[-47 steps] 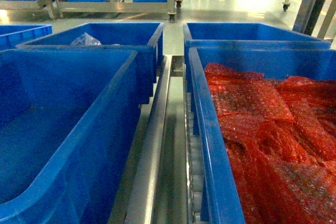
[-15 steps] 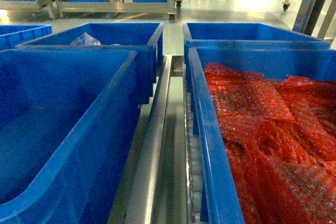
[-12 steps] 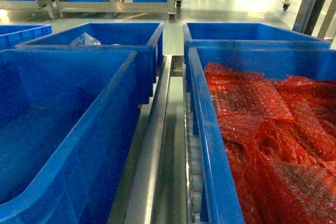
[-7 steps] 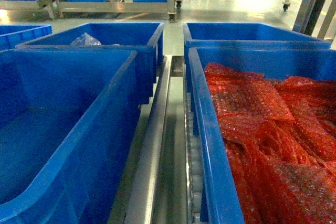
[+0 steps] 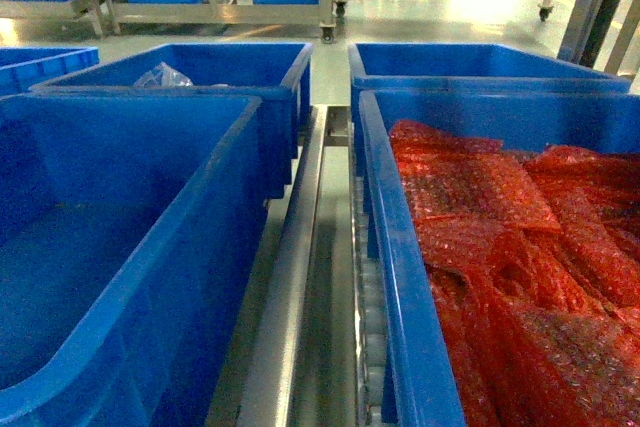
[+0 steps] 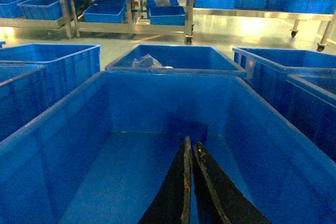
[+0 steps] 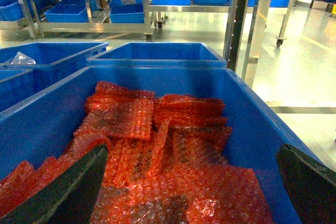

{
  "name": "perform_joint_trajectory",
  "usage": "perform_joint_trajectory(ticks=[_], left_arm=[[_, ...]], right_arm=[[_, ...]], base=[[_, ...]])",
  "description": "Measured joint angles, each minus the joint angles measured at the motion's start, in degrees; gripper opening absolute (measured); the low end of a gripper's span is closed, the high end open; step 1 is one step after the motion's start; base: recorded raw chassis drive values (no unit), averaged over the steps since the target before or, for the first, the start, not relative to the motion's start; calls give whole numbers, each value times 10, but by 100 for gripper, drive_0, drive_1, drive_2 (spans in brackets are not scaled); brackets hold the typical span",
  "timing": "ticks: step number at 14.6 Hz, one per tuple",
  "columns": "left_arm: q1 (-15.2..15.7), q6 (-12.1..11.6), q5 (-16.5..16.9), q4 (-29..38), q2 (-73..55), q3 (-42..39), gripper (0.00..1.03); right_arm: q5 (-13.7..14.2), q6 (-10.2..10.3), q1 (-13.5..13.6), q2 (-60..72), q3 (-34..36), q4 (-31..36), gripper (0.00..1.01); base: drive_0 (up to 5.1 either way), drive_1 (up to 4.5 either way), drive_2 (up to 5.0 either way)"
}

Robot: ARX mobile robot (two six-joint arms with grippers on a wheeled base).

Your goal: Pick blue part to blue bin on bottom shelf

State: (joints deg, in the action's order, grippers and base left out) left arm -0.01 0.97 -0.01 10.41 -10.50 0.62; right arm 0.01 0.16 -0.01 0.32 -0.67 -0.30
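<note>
While right gripper (image 7: 191, 182) hangs jaws released over red bubble-wrap packets (image 7: 157, 150), left gripper (image 6: 190, 182) clenched; descend at twelve o'clock, pinch one packet only.

Near left: bin (image 5: 150, 277); near right: bin (image 5: 400, 277) holding bubble-wrap packets (image 5: 500, 247). Between them: rail (image 5: 290, 287) and roller track (image 5: 368, 347). Behind each: another bin (image 5: 215, 72), (image 5: 470, 62); farther back: racks (image 5: 230, 7) with bins.

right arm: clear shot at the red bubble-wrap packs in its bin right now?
Probably yes. The right gripper hangs open directly over the red bubble-wrap packs in the open-topped blue bin, with nothing between its fingers and the pile.
</note>
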Motion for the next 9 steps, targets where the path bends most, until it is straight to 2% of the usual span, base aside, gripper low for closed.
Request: perform_joint_trajectory(ticks=[1, 3, 4, 6, 7, 9], left_arm=[[0, 0, 0, -5, 8, 0, 2], [0, -2, 0, -111, 99, 1, 2], [0, -1, 0, -107, 99, 0, 9], [0, -1, 0, -107, 99, 0, 35], [0, -2, 0, -107, 99, 0, 45], [0, -2, 0, -107, 99, 0, 51]], right_arm=[[0, 0, 0, 0, 0, 0, 98], [0, 0, 0, 0, 0, 0, 98], [0, 0, 0, 0, 0, 0, 98], [0, 0, 0, 0, 0, 0, 98], [0, 0, 0, 0, 0, 0, 98], [0, 0, 0, 0, 0, 0, 98]], base=[[0, 0, 0], [0, 0, 0], [0, 0, 0], [0, 0, 0], [0, 0, 0], [0, 0, 0]])
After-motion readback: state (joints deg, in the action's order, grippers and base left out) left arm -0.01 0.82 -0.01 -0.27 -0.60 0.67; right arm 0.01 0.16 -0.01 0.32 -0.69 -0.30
